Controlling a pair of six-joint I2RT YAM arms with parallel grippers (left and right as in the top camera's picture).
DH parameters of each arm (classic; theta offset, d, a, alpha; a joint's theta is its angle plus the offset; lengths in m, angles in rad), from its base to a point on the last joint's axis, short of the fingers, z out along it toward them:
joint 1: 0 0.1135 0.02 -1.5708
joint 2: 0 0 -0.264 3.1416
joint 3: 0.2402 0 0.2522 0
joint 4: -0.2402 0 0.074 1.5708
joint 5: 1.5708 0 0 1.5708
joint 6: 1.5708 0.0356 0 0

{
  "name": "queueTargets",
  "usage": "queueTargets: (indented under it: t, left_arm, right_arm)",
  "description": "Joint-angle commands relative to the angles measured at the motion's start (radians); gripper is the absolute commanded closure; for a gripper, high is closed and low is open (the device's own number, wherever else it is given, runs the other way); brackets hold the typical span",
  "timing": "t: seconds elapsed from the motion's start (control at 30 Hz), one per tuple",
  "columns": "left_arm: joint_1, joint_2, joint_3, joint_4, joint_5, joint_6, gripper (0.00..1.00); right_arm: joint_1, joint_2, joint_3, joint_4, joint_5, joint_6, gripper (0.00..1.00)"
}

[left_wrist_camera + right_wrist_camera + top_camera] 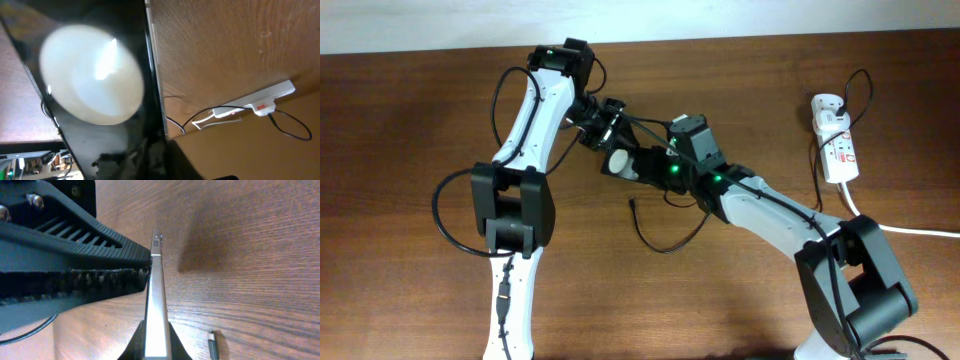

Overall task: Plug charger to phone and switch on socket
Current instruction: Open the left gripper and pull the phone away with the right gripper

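Note:
The black phone (623,160) is held off the table between both arms, its glossy screen (90,75) reflecting a round white light. My left gripper (605,132) is just opening at one end of it, jaws (155,160) around its edge. My right gripper (650,165) is shut on the other end; in the right wrist view the phone (156,295) shows edge-on between the jaws (156,347). The charger's black connector tip (632,204) (212,346) lies loose on the table, its cable (665,248) looping under the right arm. The white socket (837,145) (260,100) lies far right.
The socket's thick white cord (910,230) runs off the right edge. A ribbed black finger of the left gripper (75,250) fills the upper left of the right wrist view. Both arm bases stand at the near side of the wooden table (400,300).

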Motion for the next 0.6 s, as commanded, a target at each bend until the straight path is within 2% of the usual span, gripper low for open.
queueTargets:
  t: [0.0, 0.07, 0.1, 0.2, 0.23, 0.27, 0.33, 0.4, 0.47, 0.57]
  left_arm:
    - [0.005, -0.001, -0.004, -0.016, -0.013, 0.001, 0.72]
    - [0.021, -0.001, -0.004, -0.016, -0.025, 0.014, 0.66]
    - [0.034, -0.001, -0.004, -0.009, -0.024, 0.064, 0.66]
    - [0.082, -0.001, -0.004, -0.005, -0.027, 0.24, 0.56]
    - [0.097, -0.001, -0.004, -0.006, -0.027, 0.256, 0.46]
    - [0.109, -0.001, -0.004, -0.005, -0.027, 0.257, 0.42]
    - [0.129, -0.001, -0.004, -0.005, -0.027, 0.257, 0.38]
    - [0.149, -0.001, -0.004, -0.005, -0.059, 0.257, 0.42]
    - [0.159, -0.001, -0.004, -0.005, -0.119, 0.257, 0.53]
    - [0.163, -0.001, -0.004, -0.006, -0.124, 0.258, 0.53]
  right_arm:
    - [-0.035, -0.021, 0.031, 0.032, -0.027, -0.016, 0.96]
    - [-0.061, -0.023, 0.031, 0.026, -0.068, -0.018, 0.96]
    - [-0.081, -0.024, 0.031, 0.016, -0.093, -0.018, 0.96]
    - [-0.137, -0.043, 0.031, -0.04, -0.154, -0.071, 0.96]
    - [-0.149, -0.061, 0.031, -0.072, -0.164, -0.088, 0.96]
    - [-0.159, -0.082, 0.031, -0.103, -0.164, -0.113, 0.96]
    - [-0.172, -0.13, 0.031, -0.156, -0.16, -0.156, 0.96]
    - [-0.193, -0.2, 0.031, -0.224, -0.153, -0.197, 0.96]
    - [-0.225, -0.282, 0.031, -0.306, -0.147, -0.211, 0.96]
    - [-0.277, -0.421, 0.03, -0.445, -0.145, -0.262, 0.96]
